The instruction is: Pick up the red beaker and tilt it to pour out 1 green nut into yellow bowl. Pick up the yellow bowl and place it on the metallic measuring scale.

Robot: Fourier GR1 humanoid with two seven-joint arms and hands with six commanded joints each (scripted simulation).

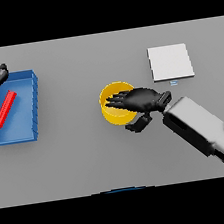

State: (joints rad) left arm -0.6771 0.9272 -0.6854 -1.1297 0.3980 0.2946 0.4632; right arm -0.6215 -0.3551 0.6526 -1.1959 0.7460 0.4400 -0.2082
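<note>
Grey table | right hand fingers straight, spread over yellow bowl

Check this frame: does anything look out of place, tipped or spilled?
Yes. The red beaker lies flat on its side in the blue tray at the left, not upright. No green nut is visible. The right hand reaches over the yellow bowl; nothing looks spilled.
</note>
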